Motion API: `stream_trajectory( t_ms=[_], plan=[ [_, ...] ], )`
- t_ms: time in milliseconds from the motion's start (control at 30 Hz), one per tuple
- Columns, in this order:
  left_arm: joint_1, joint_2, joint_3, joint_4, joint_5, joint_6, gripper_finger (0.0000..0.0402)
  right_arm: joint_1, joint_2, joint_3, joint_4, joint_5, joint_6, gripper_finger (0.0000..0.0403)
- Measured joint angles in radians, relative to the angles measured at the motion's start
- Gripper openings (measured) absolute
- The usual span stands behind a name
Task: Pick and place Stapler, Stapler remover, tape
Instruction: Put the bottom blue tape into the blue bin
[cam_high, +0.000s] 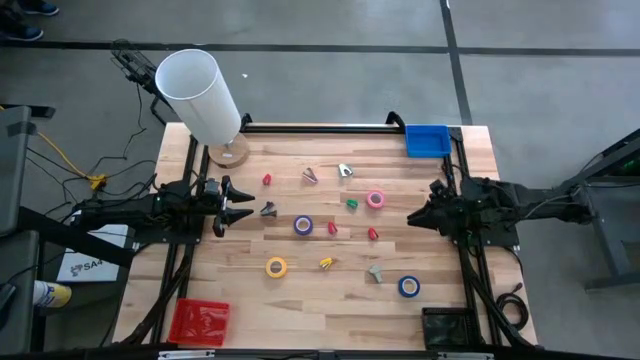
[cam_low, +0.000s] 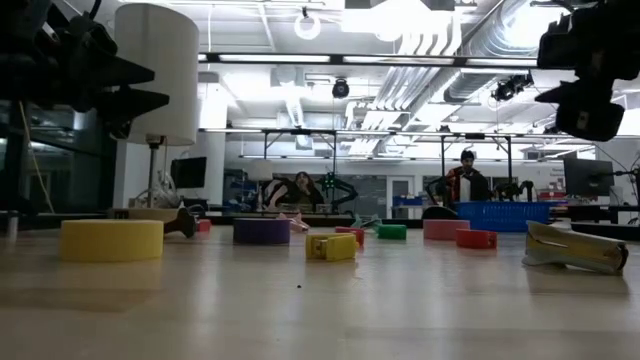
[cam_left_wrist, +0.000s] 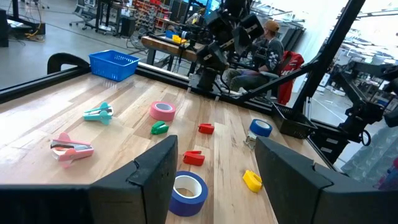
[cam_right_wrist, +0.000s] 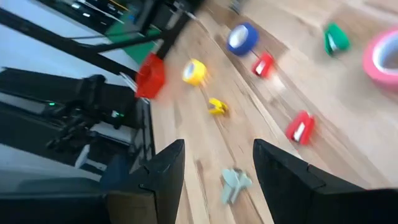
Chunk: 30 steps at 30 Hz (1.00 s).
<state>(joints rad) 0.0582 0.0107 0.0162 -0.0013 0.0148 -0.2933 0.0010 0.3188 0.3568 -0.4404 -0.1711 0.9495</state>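
Tape rolls lie flat on the wooden table: pink (cam_high: 375, 199), purple (cam_high: 303, 225), yellow (cam_high: 276, 267) and blue (cam_high: 408, 286). Small blocky staplers lie among them, red (cam_high: 372, 234), green (cam_high: 352, 204) and yellow (cam_high: 326, 263). Claw-shaped staple removers lie there too: pink (cam_left_wrist: 71, 148), teal (cam_left_wrist: 98, 112) and grey (cam_right_wrist: 233, 183). My left gripper (cam_high: 225, 200) hangs open at the table's left edge, level, with the purple roll (cam_left_wrist: 188, 191) ahead of it. My right gripper (cam_high: 415, 215) is open above the right edge, tipped down and rolled, with nothing between its fingers (cam_right_wrist: 161, 174).
A blue basket (cam_high: 427, 140) sits at the far right corner, a red basket (cam_high: 198, 320) at the near left and a black one (cam_high: 447, 325) at the near right. A white lamp (cam_high: 200, 95) stands at the far left. People sit in the room beyond.
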Motion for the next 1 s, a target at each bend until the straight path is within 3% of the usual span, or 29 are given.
stream_trajectory(
  t_ms=[300, 567, 1000],
  plan=[
    [0.000, 0.000, 0.000, 0.000, 0.000, 0.000, 0.0213, 0.005, 0.155, 0.072, -0.053, -0.049, 0.084, 0.0181],
    [0.000, 0.000, 0.000, 0.000, 0.000, 0.000, 0.0213, 0.093, 0.263, 0.114, -0.057, -0.044, 0.134, 0.0181],
    [0.000, 0.000, 0.000, 0.000, 0.000, 0.000, 0.0213, 0.263, 0.370, 0.115, -0.109, 0.081, 0.331, 0.0181]
  ],
)
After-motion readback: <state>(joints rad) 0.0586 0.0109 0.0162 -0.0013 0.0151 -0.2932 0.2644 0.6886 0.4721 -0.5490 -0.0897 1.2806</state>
